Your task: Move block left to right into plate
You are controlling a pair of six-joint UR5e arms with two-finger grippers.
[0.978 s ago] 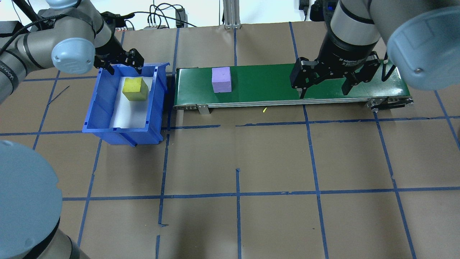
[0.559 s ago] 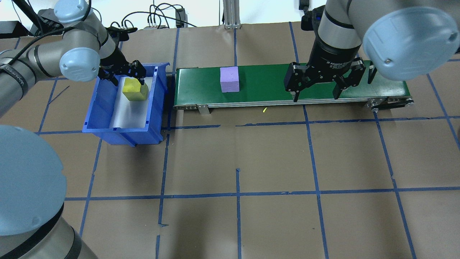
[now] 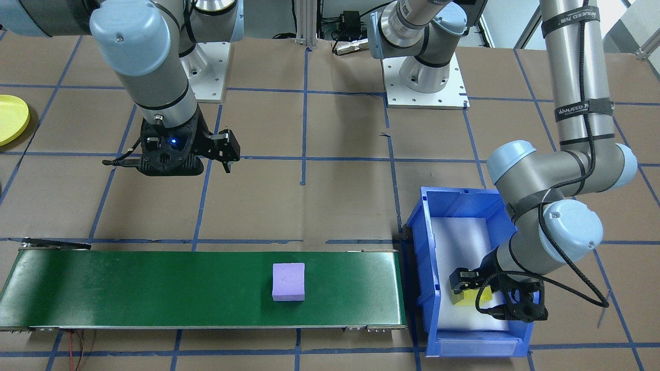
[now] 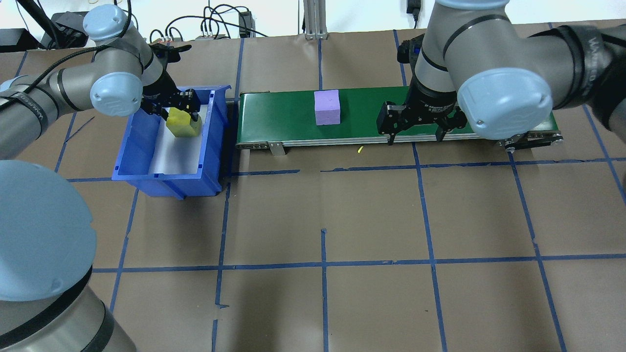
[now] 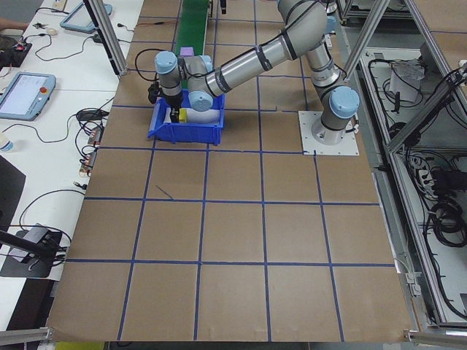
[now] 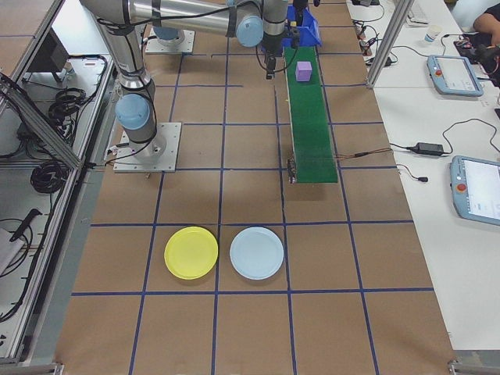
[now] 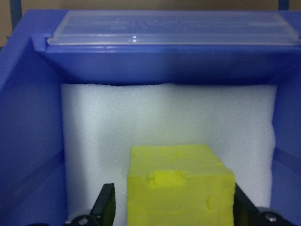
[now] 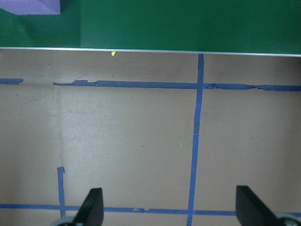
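Viewed from above and from both wrists, with the blue bin [image 4: 168, 146] as landmark on a brown-papered bench [image 4: 323, 220] gridded in blue tape.

Inside the bin, on white foam padding [image 7: 169, 117], a yellow foam block [image 4: 182, 123] — set toward the bin's far wall in the overhead view. Lowered into the bin, the left end effector [image 4: 171, 106], its two fingers closing in, one on either side of the block; in the wrist view a narrow gap shows beside the left fingertip [image 7: 106, 205], so nothing gripped as yet.

Just beside the bin, starting at its right wall in the overhead view, a long green conveyor belt [image 4: 283, 117]. On the belt, a short way along from the bin, a purple foam block [image 4: 327, 107], standing free.

Farther along from the bin, past the purple block, the right end effector [image 4: 415, 128] — hanging over the paper beside the belt's near edge, fingers wide apart, holding nothing; bare paper and tape between its fingertips [image 8: 94, 207] in the wrist view.

Well away from the bin, beyond the belt's far end, a yellow plate [image 6: 191, 252] flat on the bench, with a pale blue plate [image 6: 256, 252] just beside it.
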